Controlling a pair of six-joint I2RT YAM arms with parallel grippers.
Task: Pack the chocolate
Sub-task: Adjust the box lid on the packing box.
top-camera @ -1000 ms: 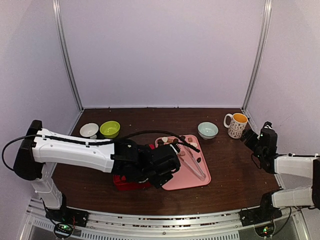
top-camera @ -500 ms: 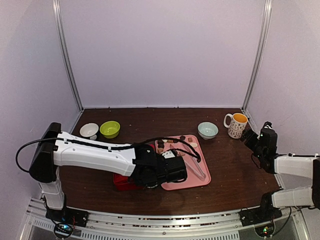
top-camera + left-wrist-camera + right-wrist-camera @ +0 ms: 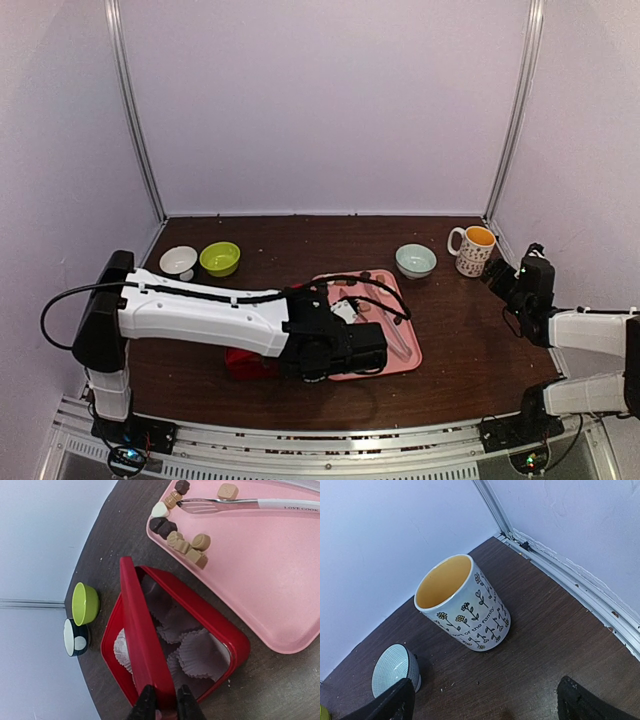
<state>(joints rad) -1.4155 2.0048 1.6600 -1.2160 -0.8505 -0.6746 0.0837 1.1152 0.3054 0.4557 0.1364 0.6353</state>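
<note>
Left arm (image 3: 200,315) stretched over the brown table (image 3: 450,375), right gripper (image 3: 487,702) parked by the mug (image 3: 465,605).
From above, the arm covers most of the pink tray (image 3: 405,355) and the red box (image 3: 245,362). Only the left wrist view shows the left gripper (image 3: 166,707) pinched on the edge of the box's raised lid (image 3: 140,630), paper cups (image 3: 200,652) inside, and the chocolate (image 3: 187,542) clustered at the tray's corner beside the tongs (image 3: 240,502). The right wrist view shows the right gripper spread wide, holding nothing.
</note>
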